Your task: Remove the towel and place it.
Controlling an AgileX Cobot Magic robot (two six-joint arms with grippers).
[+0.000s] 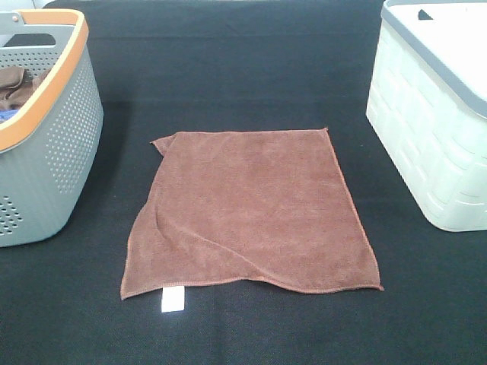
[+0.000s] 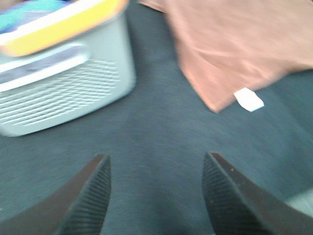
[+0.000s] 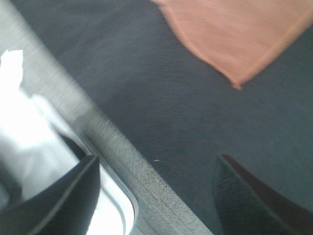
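A brown towel point(image 1: 247, 209) lies spread flat on the black table cloth in the exterior high view, with a white tag point(image 1: 172, 299) at its near left corner. Neither gripper shows in that view. In the left wrist view my left gripper point(image 2: 156, 196) is open and empty above the dark cloth, short of the towel's tagged corner point(image 2: 230, 54). In the right wrist view my right gripper point(image 3: 156, 196) is open and empty, with a corner of the towel point(image 3: 230, 34) ahead of it.
A grey perforated basket point(image 1: 46, 144) with an orange rim stands at the left, holding cloth; it also shows in the left wrist view point(image 2: 63, 83). A white open bin point(image 1: 437, 106) stands at the right. The table's grey edge point(image 3: 73, 107) runs past my right gripper.
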